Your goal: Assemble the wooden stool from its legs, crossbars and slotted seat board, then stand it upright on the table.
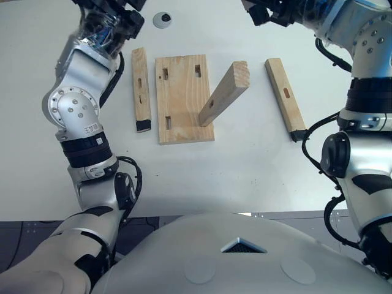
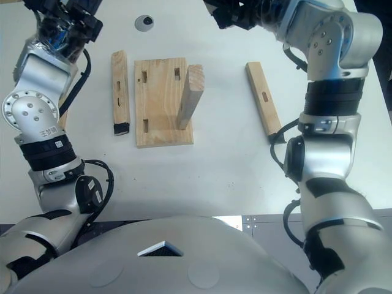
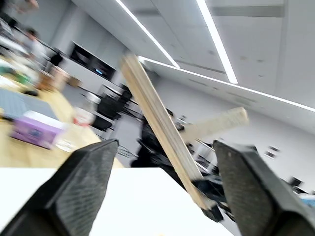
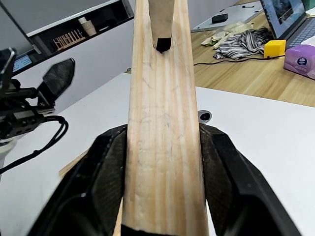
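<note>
You were mid-assembly. The slotted seat board lay flat on the table with one upright leg standing in a slot. A loose leg lay just left of the board and a second loose leg lay to its right. Your right gripper clamped a wooden bar held above the far edge of the table, and your left gripper stood partly open and empty. Next, I judge, you needed to pass the bar from your right gripper to your left.
</note>
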You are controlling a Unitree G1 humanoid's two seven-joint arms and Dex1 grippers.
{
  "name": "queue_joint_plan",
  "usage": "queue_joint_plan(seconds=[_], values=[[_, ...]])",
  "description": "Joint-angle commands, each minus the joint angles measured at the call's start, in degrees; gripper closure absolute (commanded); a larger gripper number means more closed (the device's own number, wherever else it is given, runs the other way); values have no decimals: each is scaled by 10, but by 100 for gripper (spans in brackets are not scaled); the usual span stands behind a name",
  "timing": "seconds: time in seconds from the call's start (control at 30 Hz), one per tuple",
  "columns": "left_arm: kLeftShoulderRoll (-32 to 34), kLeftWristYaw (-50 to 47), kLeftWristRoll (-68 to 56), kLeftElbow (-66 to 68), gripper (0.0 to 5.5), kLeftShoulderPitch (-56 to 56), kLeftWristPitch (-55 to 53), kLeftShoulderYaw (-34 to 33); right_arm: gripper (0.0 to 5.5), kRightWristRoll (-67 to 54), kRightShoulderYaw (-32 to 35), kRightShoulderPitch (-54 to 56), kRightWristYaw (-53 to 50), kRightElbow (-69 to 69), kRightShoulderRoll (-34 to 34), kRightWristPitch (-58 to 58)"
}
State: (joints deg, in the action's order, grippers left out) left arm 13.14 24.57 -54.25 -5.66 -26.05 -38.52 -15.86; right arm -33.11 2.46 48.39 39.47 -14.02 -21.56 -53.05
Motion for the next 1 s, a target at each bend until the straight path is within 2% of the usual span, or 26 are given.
queue_joint_plan(seconds=[0.03, 0.37, 0.8, 1.0], values=[[4, 44, -39, 21, 140, 1, -39, 4, 347, -7, -18, 33, 63, 2, -30, -17], [-4, 90, -62, 54, 11, -9, -59, 12, 347, -37, -39, 47, 173, 33, -51, -72], [-4, 130, -131, 41, 10, -16, -93, -1, 347, -42, -67, 45, 242, 58, -72, -94], [0, 139, -139, 34, 106, -12, -97, 6, 347, -46, -69, 40, 247, 68, -72, -102]])
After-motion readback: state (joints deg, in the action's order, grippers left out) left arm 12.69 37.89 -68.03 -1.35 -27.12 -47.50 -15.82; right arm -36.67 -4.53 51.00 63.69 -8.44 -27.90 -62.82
